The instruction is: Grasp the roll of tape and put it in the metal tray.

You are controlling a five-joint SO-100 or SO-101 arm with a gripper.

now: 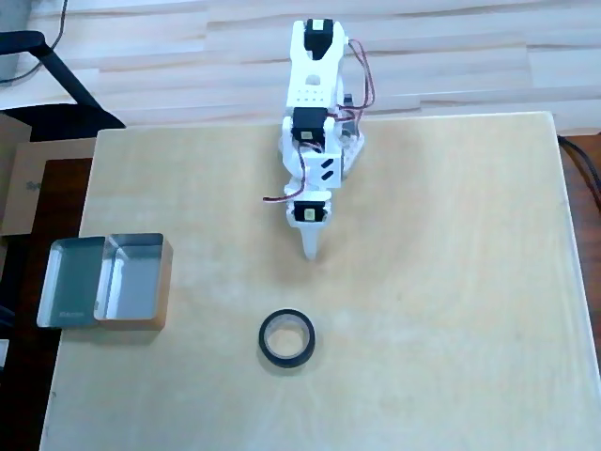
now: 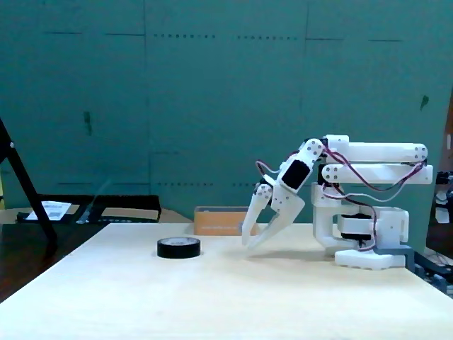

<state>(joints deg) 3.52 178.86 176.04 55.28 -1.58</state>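
Roll of tape (image 1: 286,339) flat on table, untouched (end effector (image 2: 246,244) apart).

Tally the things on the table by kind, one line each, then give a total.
Roll of tape: 1
Metal tray: 1
Robot arm, its hand holding nothing: 1
Total: 3

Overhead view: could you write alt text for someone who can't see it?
A white robot arm's gripper points down a pale wooden table toward a black tape roll lying flat. A shiny metal tray sits at the left edge.
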